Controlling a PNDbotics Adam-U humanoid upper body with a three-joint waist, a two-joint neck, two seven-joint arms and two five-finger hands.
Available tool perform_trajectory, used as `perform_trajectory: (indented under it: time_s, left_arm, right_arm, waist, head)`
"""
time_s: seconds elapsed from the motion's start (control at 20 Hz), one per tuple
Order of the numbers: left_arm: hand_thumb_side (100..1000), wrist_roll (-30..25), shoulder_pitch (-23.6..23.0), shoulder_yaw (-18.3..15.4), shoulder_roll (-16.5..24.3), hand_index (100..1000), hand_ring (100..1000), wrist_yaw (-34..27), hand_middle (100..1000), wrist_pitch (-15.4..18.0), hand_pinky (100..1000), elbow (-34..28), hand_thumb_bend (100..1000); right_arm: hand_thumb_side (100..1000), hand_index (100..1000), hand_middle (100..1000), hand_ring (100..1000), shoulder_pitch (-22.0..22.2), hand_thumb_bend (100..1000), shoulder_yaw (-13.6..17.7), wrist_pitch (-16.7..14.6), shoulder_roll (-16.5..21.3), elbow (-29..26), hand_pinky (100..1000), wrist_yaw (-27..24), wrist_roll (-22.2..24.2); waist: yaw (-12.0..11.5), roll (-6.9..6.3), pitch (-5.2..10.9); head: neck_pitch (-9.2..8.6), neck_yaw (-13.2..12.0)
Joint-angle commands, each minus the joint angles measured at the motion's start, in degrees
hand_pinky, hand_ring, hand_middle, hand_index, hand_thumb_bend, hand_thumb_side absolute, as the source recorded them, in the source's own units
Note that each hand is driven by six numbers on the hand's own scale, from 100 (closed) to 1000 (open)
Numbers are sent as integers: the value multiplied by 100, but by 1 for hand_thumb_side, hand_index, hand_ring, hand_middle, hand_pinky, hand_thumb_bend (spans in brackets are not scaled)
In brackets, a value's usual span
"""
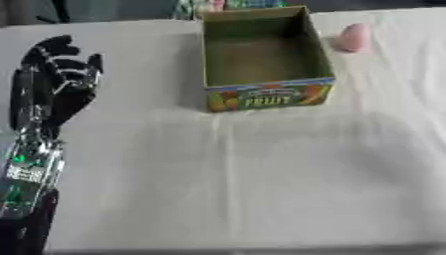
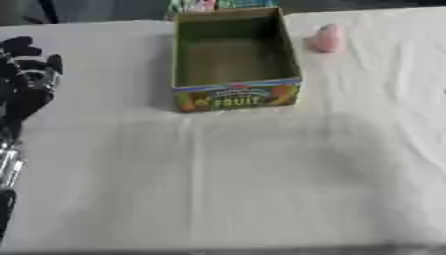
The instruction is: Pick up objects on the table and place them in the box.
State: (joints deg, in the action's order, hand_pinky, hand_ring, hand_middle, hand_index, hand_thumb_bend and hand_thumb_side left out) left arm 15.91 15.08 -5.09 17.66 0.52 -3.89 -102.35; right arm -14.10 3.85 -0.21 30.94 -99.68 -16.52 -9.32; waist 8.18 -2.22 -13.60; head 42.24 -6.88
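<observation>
An open cardboard box (image 1: 267,97) with a green inside and a "FRUIT" label on its front stands at the back middle of the table. I see nothing inside it. A small pink object (image 1: 352,37) lies on the cloth just right of the box, near the far edge. My left hand (image 1: 57,79) hovers at the left side, well left of the box, its fingers relaxed and holding nothing. My right hand shows in neither view.
A white cloth (image 1: 261,179) covers the table, with a broad bare stretch in front of the box. Some colourful things (image 1: 200,6) sit beyond the far edge behind the box.
</observation>
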Motion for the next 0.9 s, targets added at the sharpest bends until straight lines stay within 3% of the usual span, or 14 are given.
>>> perform_trajectory:
  time_s: [0.05, 0.6, 0.9]
  left_arm:
    - [100, -26, 47, -46, 85, 784, 581, 7, 608, -4, 547, -115, 413]
    - [100, -121, 45, -44, 83, 771, 583, 13, 611, -4, 551, -119, 436]
    - [100, -294, 55, -17, 80, 763, 585, 36, 616, 8, 552, -129, 452]
  right_arm:
    - [220, 795, 679, 726, -48, 100, 59, -5, 101, -120, 647, -8, -9]
    - [224, 802, 680, 727, -54, 100, 49, 4, 124, -110, 648, 3, 10]
    - [241, 814, 683, 729, -170, 100, 29, 18, 398, -28, 649, 45, 41]
  waist:
    - [6, 17, 71]
    - [-12, 22, 71]
    - [-68, 32, 67]
  head:
    - [-23, 15]
    - [-27, 23]
    - [-40, 71]
